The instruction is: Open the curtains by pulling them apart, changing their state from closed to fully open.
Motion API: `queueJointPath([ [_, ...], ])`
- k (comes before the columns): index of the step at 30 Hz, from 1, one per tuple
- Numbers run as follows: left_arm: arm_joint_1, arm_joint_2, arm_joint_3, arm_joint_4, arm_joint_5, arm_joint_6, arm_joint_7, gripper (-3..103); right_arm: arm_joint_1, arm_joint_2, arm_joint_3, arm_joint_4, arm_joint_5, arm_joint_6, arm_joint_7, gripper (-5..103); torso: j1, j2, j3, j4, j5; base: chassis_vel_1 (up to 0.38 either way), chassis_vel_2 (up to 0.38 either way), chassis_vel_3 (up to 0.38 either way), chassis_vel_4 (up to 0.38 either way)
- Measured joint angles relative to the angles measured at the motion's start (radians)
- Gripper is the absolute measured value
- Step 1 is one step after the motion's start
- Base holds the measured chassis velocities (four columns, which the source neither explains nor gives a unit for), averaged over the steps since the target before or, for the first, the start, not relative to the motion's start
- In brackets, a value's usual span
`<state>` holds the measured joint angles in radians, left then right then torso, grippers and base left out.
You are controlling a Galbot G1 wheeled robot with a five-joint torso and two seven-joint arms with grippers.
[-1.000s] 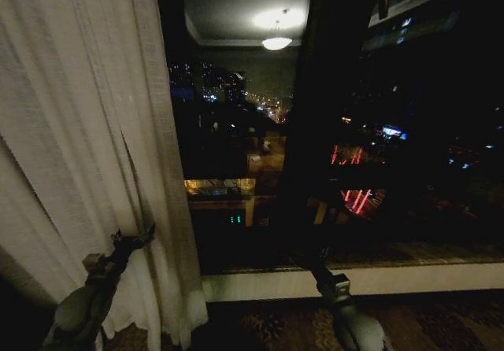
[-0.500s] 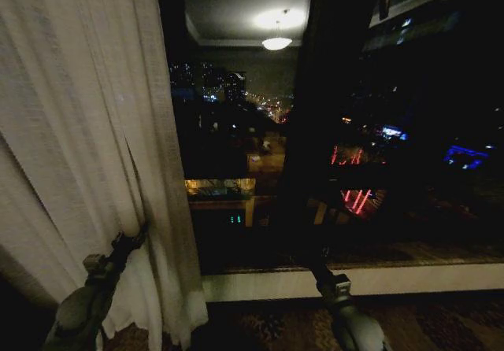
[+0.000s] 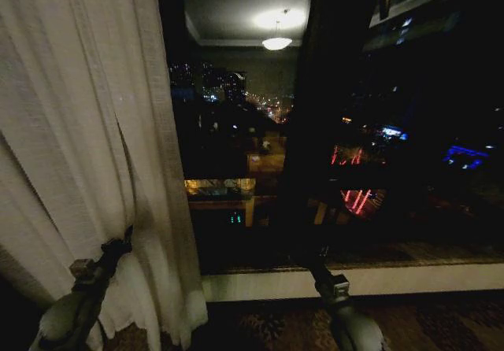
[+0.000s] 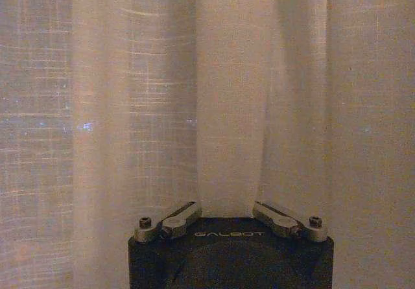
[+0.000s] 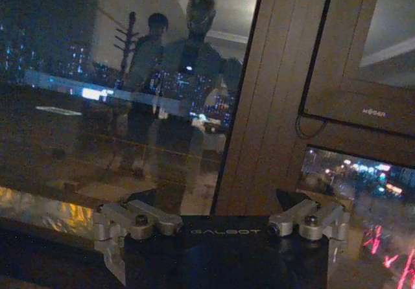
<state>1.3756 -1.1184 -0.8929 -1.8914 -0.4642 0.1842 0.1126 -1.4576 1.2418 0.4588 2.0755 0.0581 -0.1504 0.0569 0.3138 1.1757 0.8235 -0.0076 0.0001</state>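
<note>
Night window [image 3: 339,131], sheer pleated curtains [image 3: 79,146] pinched in left gripper [image 3: 126,237] jaws, right gripper [image 5: 224,221] jaws spread.

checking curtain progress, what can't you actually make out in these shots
- Left gripper, head view: its fingertips are buried in folds of the sheer curtain, so a grip can't be confirmed; the left wrist view cuts the fingers off at the fabric.
- Right gripper, head view: too dark against the window to judge.
- Curtain top and rail: cut off by the upper edge.
- Second curtain panel: can't be made out on the dark right side.
</note>
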Motion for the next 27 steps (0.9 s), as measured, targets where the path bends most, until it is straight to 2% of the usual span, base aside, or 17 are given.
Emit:
queueJointPath([
  [6, 0.020, -0.001, -0.019, -0.013, -0.005, -0.001, 0.012, 0, -0.011, 0.008, -0.001, -0.001, -0.035, -0.004, -0.003, 100, 0.000, 0.000, 0.000, 0.0000, 0.0001, 0.000, 0.000, 0.000, 0.000],
  [17, 0.051, -0.003, -0.048, -0.021, -0.010, -0.016, 0.027, 0, -0.019, 0.012, -0.004, 0.010, -0.036, -0.005, -0.003, 100, 0.000, 0.000, 0.000, -0.0002, 0.0001, 0.013, 0.015, -0.019, -0.015],
  [27, 0.074, -0.006, -0.067, -0.035, -0.013, -0.021, 0.031, 0, -0.027, 0.019, -0.005, 0.021, -0.036, -0.003, -0.002, 100, 0.000, 0.000, 0.000, 0.0000, 0.0001, 0.141, 0.166, -0.146, -0.166],
])
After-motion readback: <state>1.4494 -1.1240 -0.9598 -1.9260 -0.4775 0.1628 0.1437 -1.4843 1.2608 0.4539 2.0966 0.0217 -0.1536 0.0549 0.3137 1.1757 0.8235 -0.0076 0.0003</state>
